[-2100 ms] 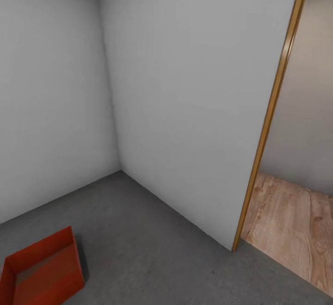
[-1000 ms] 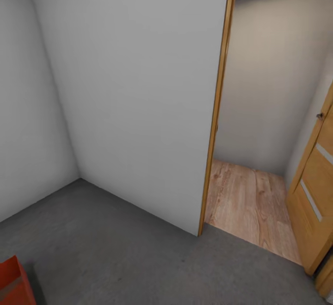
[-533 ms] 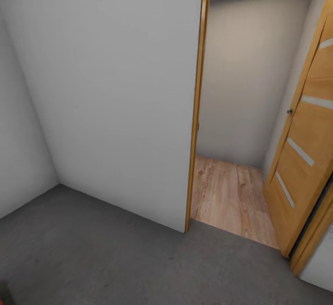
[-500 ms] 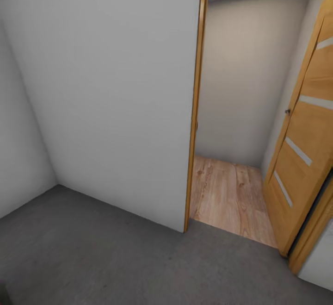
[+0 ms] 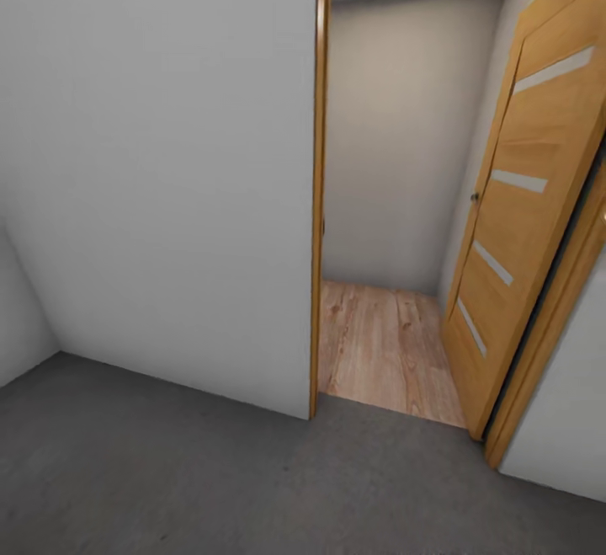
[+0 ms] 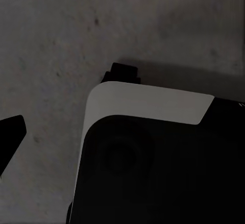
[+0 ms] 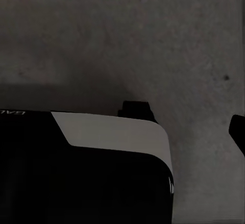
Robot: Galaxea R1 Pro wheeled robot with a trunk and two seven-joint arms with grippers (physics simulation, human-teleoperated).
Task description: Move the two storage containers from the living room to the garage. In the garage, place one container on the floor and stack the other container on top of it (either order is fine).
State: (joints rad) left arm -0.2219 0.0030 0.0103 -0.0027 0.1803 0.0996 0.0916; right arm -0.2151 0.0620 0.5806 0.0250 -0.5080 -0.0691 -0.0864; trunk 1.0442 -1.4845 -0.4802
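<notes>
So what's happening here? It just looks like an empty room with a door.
Nothing is being handled at this moment. The robot stands on a dark grey concrete floor facing an open doorway. An orange-brown wooden door with frosted strips stands swung open, and light wood plank flooring lies beyond it. Both wrist cameras look down at the concrete past the robot's own body.

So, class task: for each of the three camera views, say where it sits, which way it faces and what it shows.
Head view: on the robot's head, looking forward and down at the grey concrete floor, a white wall and an open wooden door onto wood plank flooring.
Left wrist view: on the left arm, facing down at the floor, over the robot's dark base.
Right wrist view: on the right arm, facing down likewise; base shows.
Shared: both wrist views show the concrete floor and the base.
</notes>
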